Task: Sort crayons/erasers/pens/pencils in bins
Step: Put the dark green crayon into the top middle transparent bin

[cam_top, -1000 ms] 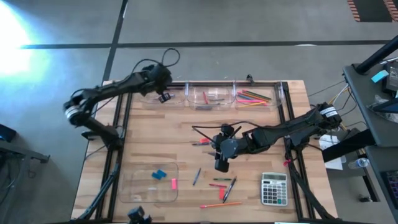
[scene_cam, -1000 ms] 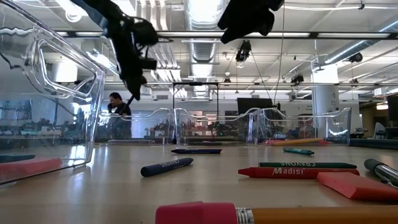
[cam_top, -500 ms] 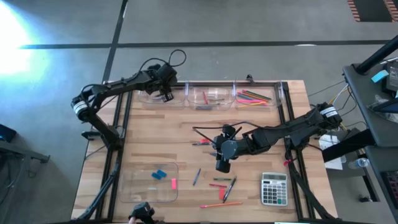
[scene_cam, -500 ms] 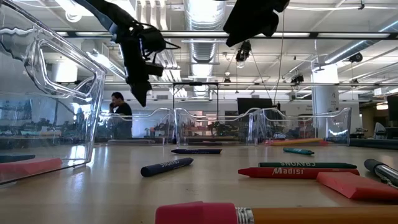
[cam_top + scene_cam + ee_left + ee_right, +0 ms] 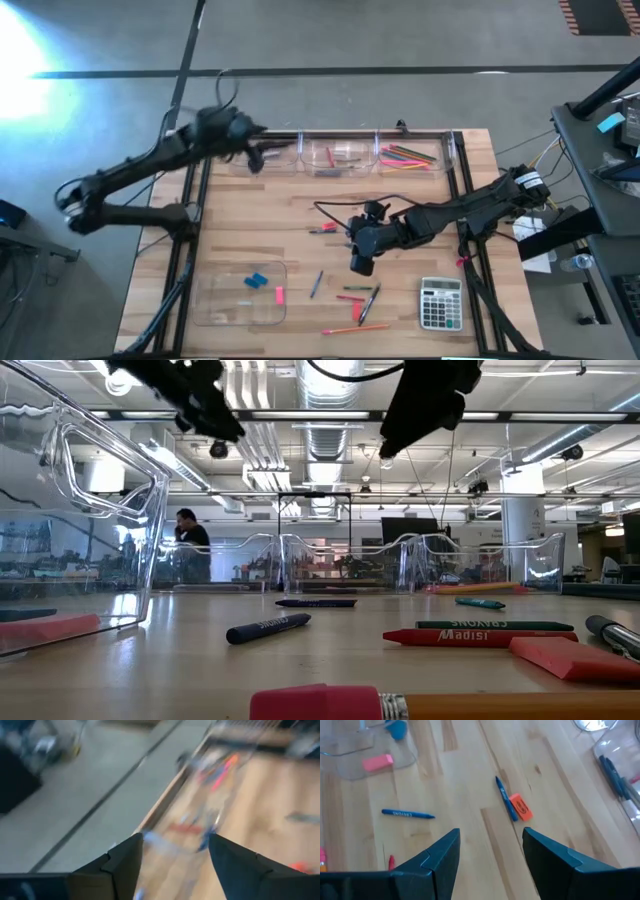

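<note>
Three clear bins stand in a row at the table's far edge: the left one [image 5: 268,157] holds dark pens [image 5: 615,775], the middle one [image 5: 335,156] red sticks, the right one [image 5: 410,155] bright pencils. A shallow tray [image 5: 222,300] at the near left holds two blue erasers [image 5: 257,280] and a pink eraser [image 5: 279,294]. Loose crayons, pens and an orange pencil [image 5: 355,327] lie near the middle. My left gripper [image 5: 255,153] hangs open and empty by the left bin, high above the table. My right gripper [image 5: 490,832] hovers open above the table's middle, nothing between its fingers.
A grey calculator [image 5: 440,303] lies at the near right. Below my right gripper are a blue crayon [image 5: 408,813] and another blue crayon beside an orange eraser [image 5: 521,807]. Bare wood lies between the tray and the bins.
My left gripper has risen from over the left bin, tipped up from pointing down toward level, and drawn back toward the table's left edge as its arm swung out. My right gripper has tipped slightly further down.
</note>
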Controlling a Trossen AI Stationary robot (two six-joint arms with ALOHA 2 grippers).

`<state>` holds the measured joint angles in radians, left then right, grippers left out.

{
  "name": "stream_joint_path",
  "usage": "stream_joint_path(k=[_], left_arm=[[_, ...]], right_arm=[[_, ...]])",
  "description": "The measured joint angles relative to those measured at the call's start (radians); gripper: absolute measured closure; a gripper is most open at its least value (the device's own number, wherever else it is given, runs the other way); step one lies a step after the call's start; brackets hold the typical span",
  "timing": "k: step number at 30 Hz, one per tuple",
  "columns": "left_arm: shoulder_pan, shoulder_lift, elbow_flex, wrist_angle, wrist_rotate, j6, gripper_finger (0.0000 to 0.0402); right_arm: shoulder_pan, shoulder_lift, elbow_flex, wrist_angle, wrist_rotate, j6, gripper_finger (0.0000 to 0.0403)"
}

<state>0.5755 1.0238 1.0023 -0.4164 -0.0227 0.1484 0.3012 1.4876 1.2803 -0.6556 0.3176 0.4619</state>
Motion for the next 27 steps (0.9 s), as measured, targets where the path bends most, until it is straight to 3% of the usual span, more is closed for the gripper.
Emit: stream_joint_path(k=[6, 11, 19, 27], left_arm=[[-0.188, -0.247, -0.245, 0.240, 0.009, -0.141, 0.0217], [-0.348, -0.360, -0.435, 0.463, -0.004, -0.221, 0.0228], [-0.501, -0.340, -0.607, 0.767, -0.090, -0.248, 0.0231], [-0.567, -0.251, -0.619, 0.839, -0.060, -0.298, 0.0231]], right_arm=[[0.000, 0.000, -0.052, 0.002, -0.002, 0.022, 0.0200], [-0.004, 0.001, -0.118, -0.002, -0.005, 0.068, 0.0200], [-0.090, -0.013, -0.263, -0.055, -0.075, 0.236, 0.0200], [-0.169, -0.059, -0.406, -0.034, -0.090, 0.334, 0.0200]])
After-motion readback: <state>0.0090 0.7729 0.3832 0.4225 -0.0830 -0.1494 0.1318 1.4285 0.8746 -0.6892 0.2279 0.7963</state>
